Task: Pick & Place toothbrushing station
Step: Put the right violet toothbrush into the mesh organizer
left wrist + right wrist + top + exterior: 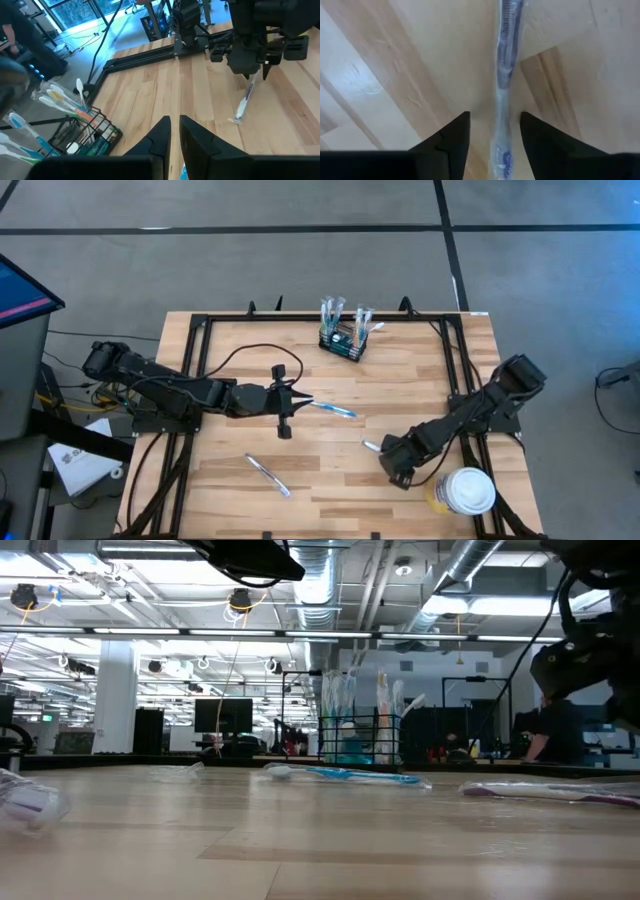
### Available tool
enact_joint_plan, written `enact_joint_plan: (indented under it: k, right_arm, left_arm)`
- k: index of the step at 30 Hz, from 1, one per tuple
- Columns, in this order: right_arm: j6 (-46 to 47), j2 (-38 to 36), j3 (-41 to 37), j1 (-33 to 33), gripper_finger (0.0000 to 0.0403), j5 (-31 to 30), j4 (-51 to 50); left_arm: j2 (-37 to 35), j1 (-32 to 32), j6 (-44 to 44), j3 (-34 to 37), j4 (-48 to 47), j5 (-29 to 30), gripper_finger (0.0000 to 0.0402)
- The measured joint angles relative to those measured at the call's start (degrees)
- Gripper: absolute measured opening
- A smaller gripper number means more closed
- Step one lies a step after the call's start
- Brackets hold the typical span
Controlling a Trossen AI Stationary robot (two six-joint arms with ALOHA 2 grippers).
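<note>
Small black rectangular wire-mesh holder box (345, 340), the toothbrushing station: upright near the far edge of the light wooden slatted bench (400, 395), already carrying several wrapped brushes. Right end effector (493, 131): low over the bench on the near right, fingers spread, straddling a clear-wrapped purple-handled toothbrush (503, 75) that lies flat between them, not pinched. Left end effector (173, 131): mid-bench on the left, fingers pressed nearly together with a narrow gap, holding nothing visible; a clear-wrapped blue toothbrush (333, 410) lies just beside its tip. Further loose item: a clear-wrapped pale toothbrush (269, 476) near the front edge, well apart from both arms. Step judged in hand: the right arm's pick of the purple brush, at the pre-grasp stage. Next move calls for closing squarely on the thin handle, which may slip in its wrapper, then a lift and carry across to the holder. Other fittings: round white-lidded yellowish tub (467, 491) at the near right corner; black frame rails (196, 360) along the bench sides. Room: grey floor, ceiling ducts, monitors, a seated person at far right.
</note>
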State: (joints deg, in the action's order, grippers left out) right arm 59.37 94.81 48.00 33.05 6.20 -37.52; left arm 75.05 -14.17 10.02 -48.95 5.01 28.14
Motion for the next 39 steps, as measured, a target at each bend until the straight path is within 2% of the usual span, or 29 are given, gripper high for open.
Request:
enact_joint_plan:
  k: [11,21,28,36,39]
  right_arm:
    - [-2.39,0.78,2.02,-1.31,0.0119,0.15,-1.94]
    - [-5.73,0.67,2.2,-1.96,0.0009,2.88,-2.08]
    - [-11.83,0.5,7.09,-3.71,0.0002,3.16,-4.48]
    - [-14.68,0.43,15.76,-7.58,0.0,-0.21,-17.03]
    - [-14.98,0.43,18.54,-9.22,0.0,-0.24,-18.64]
  left_arm:
    - [0.0,0.0,0.0,0.0,0.0,0.0,0.0033]
    - [0.0,0.0,0.0,0.0,0.0,0.02,0.0033]
    - [0.0,0.0,0.0,0.0,0.03,0.01,0.0033]
    - [0.0,0.0,0.07,0.0,0.17,0.02,0.0033]
    - [0.0,0.0,1.04,0.0,0.24,0.02,0.0033]
